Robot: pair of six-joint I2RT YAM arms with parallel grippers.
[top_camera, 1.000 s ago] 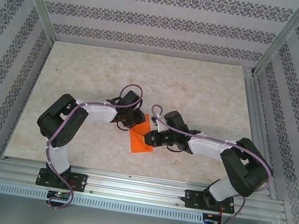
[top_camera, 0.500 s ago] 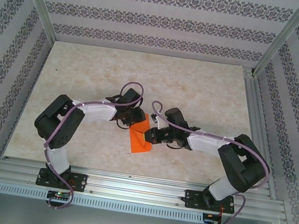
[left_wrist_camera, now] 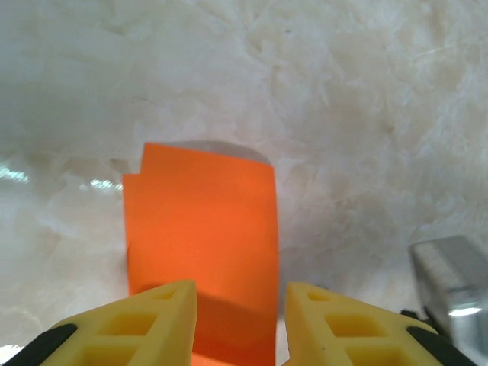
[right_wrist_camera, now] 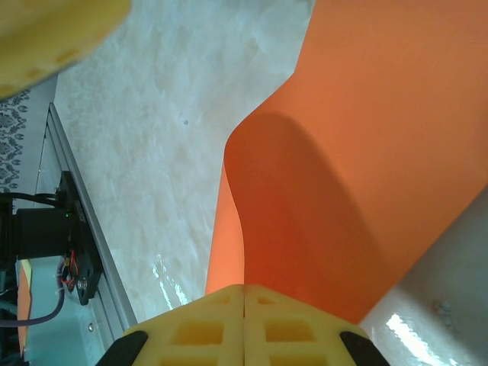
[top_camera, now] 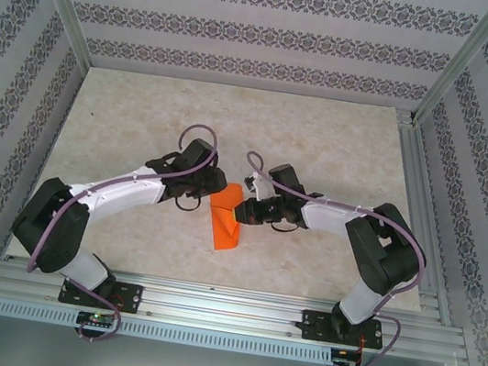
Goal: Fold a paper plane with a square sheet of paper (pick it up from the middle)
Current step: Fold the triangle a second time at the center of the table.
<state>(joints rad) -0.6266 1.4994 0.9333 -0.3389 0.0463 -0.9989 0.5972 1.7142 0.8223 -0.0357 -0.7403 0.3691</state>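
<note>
The square sheet of paper is bright orange and lies folded into a narrow strip at the table's middle, between the two grippers. My right gripper is shut on its right edge. In the right wrist view the shut gripper pinches the sheet, which curls up and away from the fingers. My left gripper stands open at the sheet's upper left. In the left wrist view the gripper straddles the near end of the paper, its yellow fingers apart and well above the sheet.
The pale marble table is ringed by aluminium rails and patterned walls. A grey metal part sits at the right of the left wrist view. A yellow finger crosses the top left corner of the right wrist view.
The left arm has stretched out, its elbow dropping toward the near left. Both grippers shifted slightly toward the far side, and the paper looks narrower and more upright than before.
</note>
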